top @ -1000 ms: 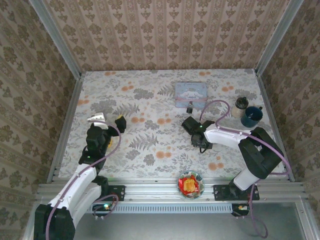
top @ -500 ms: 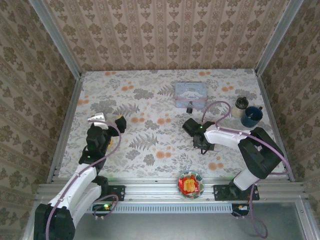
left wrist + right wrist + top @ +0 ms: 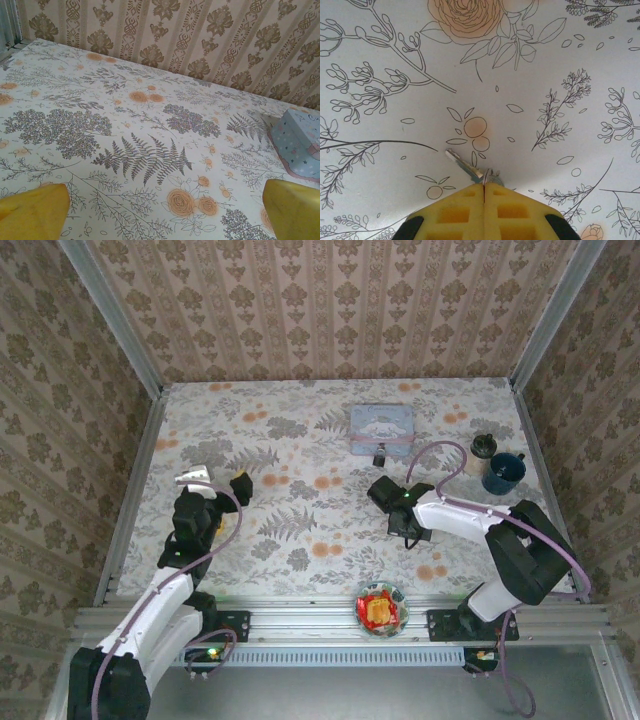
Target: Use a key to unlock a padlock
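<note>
The tiny dark padlock (image 3: 381, 456) stands on the flowered table just in front of the light blue tin (image 3: 382, 425). A small silver key (image 3: 466, 165) lies flat on the table, blade pointing up and left in the right wrist view. My right gripper (image 3: 484, 185) is shut, its yellow pads pinching the key's ring and head. Seen from above, that gripper (image 3: 406, 536) is well in front of the padlock. My left gripper (image 3: 216, 481) hovers wide open at the table's left. Its yellow fingertips (image 3: 33, 211) have nothing between them.
A dark round-lidded jar (image 3: 484, 447) and a blue cup (image 3: 503, 472) stand at the right edge. A small bowl (image 3: 381, 608) with something red and yellow sits on the front rail. The tin's corner (image 3: 300, 145) appears at the right of the left wrist view.
My right gripper's jaws have closed on the key's head. That arm has shifted slightly right. The left arm has not moved.
</note>
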`<state>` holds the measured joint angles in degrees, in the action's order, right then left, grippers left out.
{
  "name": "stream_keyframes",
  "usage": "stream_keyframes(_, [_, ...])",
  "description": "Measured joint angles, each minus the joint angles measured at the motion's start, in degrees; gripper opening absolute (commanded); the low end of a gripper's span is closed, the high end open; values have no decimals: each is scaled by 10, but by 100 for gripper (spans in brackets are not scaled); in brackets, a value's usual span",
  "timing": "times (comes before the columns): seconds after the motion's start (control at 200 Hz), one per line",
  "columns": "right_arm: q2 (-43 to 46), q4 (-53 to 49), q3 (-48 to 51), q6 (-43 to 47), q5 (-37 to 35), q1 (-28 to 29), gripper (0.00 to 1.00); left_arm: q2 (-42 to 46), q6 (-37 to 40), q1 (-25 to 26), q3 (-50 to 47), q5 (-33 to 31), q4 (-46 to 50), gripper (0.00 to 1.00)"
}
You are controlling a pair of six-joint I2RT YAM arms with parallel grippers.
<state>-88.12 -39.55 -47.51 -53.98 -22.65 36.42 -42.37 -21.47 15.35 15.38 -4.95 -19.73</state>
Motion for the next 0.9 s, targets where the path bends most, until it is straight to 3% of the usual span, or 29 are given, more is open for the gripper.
stream_keyframes(0.295, [0,-7,0,0,-1,1,17,0,0,0,0,0,0,100])
stream_keyframes(0.9, [-24,-7,0,0,-9,2,21,0,0,0,0,0,0,100])
